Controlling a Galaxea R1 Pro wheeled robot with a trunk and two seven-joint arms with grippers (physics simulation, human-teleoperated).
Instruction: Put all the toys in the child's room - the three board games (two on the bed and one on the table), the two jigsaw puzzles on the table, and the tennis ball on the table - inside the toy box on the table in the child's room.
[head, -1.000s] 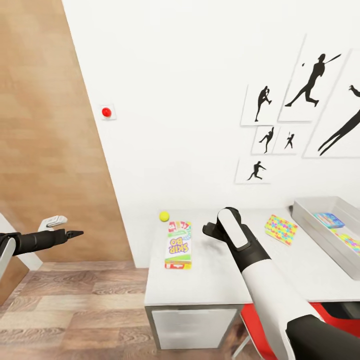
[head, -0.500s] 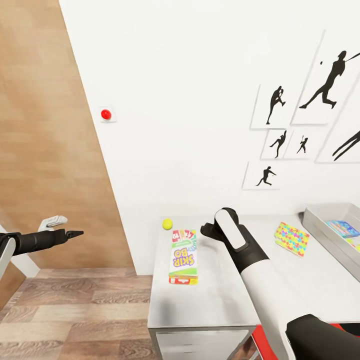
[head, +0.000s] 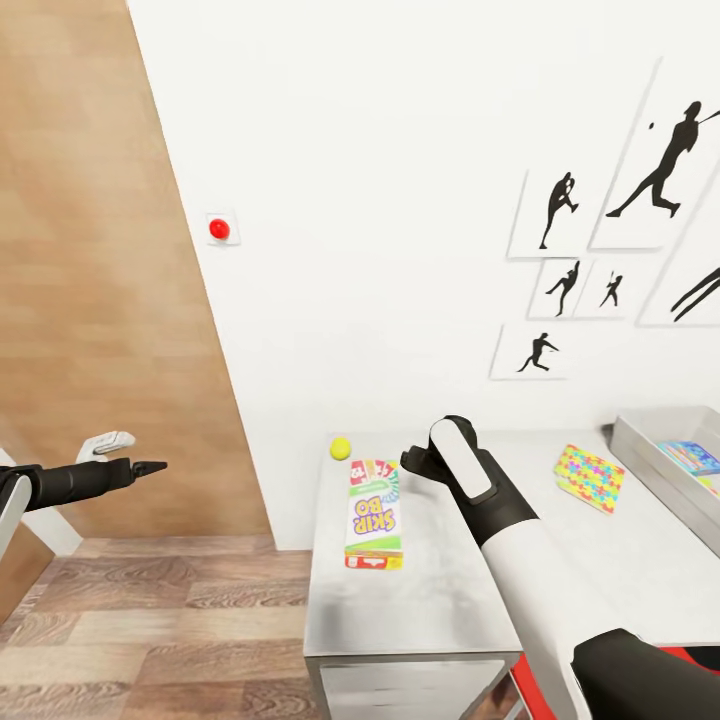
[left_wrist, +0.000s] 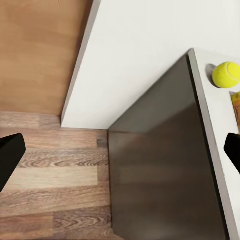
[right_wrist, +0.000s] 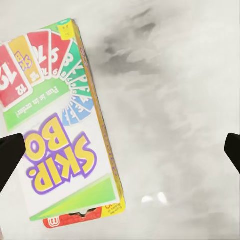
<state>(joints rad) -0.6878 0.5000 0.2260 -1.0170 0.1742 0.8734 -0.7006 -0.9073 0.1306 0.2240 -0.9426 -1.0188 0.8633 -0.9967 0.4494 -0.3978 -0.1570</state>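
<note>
Pincers: your right pincer (head: 418, 462) is hovering over the bench (head: 420, 590), fingers spread apart and gripping nothing. SKIP BO board game (right_wrist: 60, 125) is lying flat just beside it, toward your left arm, under one finger (right_wrist: 10, 157) in the wrist view. Tennis ball (head: 341, 448) is sitting farther that way, near the bench's back corner by the wall (head: 380, 200). Jigsaw puzzle (head: 590, 477) is lying on the pincer's other side, well apart, next to the toy box (head: 650, 455), which is holding a blue board game (head: 690, 456). Your left pincer (head: 150, 466) is hanging over the wood floor (head: 150, 620), well apart from the bench, fingers open and empty.
</note>
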